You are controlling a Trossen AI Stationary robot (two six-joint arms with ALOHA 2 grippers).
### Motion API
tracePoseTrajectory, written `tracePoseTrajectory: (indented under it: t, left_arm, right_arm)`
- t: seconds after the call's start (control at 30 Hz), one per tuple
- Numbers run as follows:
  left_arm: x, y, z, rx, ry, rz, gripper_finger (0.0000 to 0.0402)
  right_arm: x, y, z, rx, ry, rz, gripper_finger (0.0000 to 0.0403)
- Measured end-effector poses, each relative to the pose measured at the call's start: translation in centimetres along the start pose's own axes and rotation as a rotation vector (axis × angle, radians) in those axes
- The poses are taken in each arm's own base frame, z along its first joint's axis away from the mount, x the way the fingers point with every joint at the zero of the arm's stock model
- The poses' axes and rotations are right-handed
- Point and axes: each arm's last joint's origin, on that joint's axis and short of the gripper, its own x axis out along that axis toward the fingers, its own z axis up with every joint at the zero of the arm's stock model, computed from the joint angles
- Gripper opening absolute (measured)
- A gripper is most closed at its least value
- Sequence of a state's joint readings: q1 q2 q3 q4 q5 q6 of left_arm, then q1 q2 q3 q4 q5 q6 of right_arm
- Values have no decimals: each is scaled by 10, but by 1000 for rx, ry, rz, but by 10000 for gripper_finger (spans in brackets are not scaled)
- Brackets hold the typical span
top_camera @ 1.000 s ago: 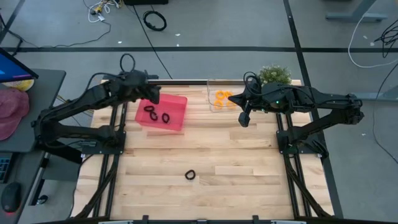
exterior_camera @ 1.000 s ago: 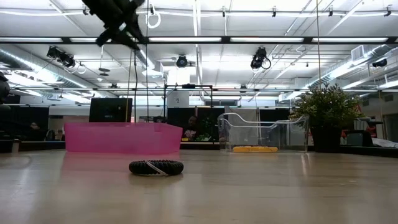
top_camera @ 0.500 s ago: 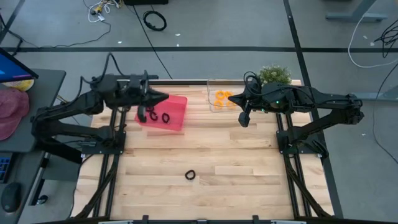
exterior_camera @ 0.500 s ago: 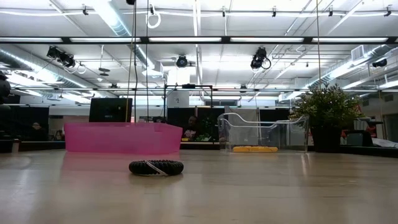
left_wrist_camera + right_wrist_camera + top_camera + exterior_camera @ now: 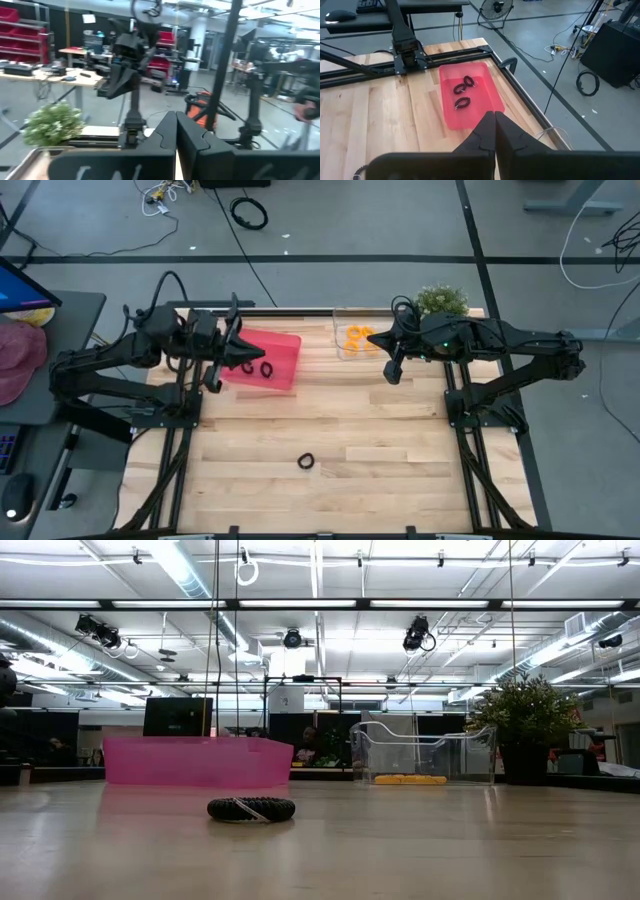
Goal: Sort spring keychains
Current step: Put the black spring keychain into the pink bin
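Four black spring keychains (image 5: 463,102), orange keychains (image 5: 355,336) uncountable, two bins (image 5: 285,370)

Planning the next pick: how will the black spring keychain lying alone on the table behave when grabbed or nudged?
The black spring keychain is a small coiled loop, so probably light and springy, squashing under a pinch. It lies flat on bare wood, so a push would likely slide it rather than roll it.

A robot lab/workshop: big open room w/ ceiling lights (image 5: 300,602), red shelves (image 5: 20,22), work desks (image 5: 75,52), a floor fan (image 5: 496,7), cables (image 5: 249,213) on grey floor.
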State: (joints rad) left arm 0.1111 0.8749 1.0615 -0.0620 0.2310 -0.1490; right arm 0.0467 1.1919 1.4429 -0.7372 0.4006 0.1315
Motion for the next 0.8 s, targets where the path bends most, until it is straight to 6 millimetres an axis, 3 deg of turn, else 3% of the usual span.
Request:
tracePoseTrajectory:
  t: [0.3,0.5,0.63,0.8]
  left_arm:
    - [11,-19,3,20,-49,-93,1]
    - [39,-33,19,96,-13,-152,1]
    - [59,-36,30,142,83,-162,1]
    - [81,-35,27,132,259,-152,1]
  right_arm:
    - [0,0,-1,4,7,-1,0]
    - [0,0,-1,1,14,-2,0]
    - [0,0,-2,-2,21,-3,0]
    - [0,-1,-4,-13,37,-5,0]
